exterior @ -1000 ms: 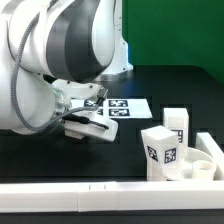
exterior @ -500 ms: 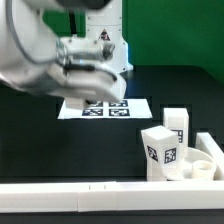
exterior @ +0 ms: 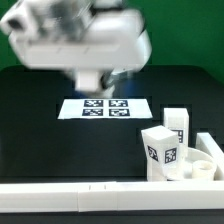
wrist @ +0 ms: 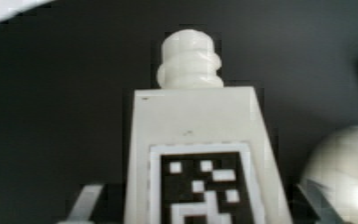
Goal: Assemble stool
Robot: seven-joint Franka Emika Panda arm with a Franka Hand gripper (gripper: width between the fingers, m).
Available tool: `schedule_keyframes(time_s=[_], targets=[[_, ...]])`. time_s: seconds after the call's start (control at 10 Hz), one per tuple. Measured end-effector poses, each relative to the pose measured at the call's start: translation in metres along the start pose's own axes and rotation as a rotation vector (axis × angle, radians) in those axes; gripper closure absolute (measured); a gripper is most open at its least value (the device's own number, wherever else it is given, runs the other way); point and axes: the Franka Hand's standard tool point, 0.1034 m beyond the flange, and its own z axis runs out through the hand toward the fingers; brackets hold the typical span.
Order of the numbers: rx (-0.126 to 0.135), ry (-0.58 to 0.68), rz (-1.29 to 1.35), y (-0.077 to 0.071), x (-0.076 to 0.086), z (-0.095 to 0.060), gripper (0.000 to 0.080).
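A white stool leg [wrist: 197,140], tagged in black and white and tipped with a threaded peg, sits clamped between the tool's [wrist: 197,205] part-closed fingers in the wrist view, raised above the black bench [exterior: 40,150]. Near the bench's front corner on the exterior view's right, two more tagged legs [exterior: 160,152], one upright and one tilted, rest just beside the round seat [exterior: 203,165]. The marker board [exterior: 104,108] lies flat toward the bench's back edge, beneath the blurred arm [exterior: 80,40].
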Motion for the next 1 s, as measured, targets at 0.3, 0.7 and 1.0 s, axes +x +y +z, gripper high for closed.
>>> schedule_keyframes(time_s=[0.3,0.7,1.0], targets=[[0.021,0.285,-0.062,-0.045,0.010,-0.023,0.0469],[0.007,0.525,-0.117,-0.072,0.020,-0.030,0.0469],[0.052,0.804,-0.190,-0.131,0.017,-0.017,0.0469]])
